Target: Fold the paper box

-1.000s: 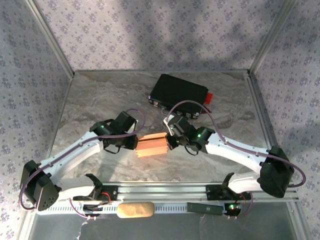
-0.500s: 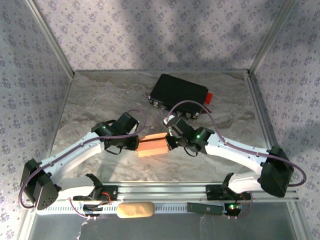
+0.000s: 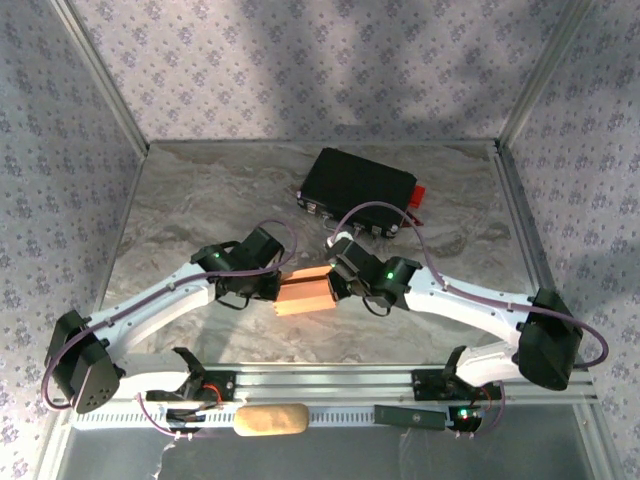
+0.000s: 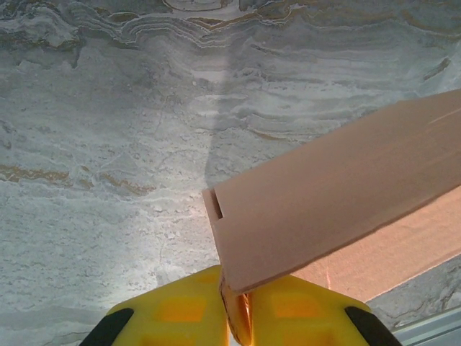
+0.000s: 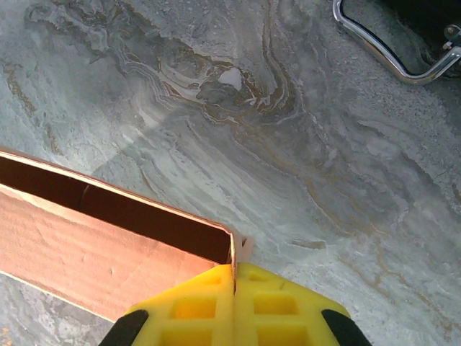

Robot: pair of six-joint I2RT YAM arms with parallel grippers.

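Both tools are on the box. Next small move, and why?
Probably swing the left tool to fold its pinched flap over the paper box. The right tool is shut on the opposite wall, steadying it, and the top looks open.

White arms (image 3: 150,300), black joints (image 3: 545,345), purple cables (image 3: 378,204)

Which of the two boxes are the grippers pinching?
The salmon-tan paper box in the middle, pinched by the left gripper and right gripper; the black latched case lies untouched farther back.
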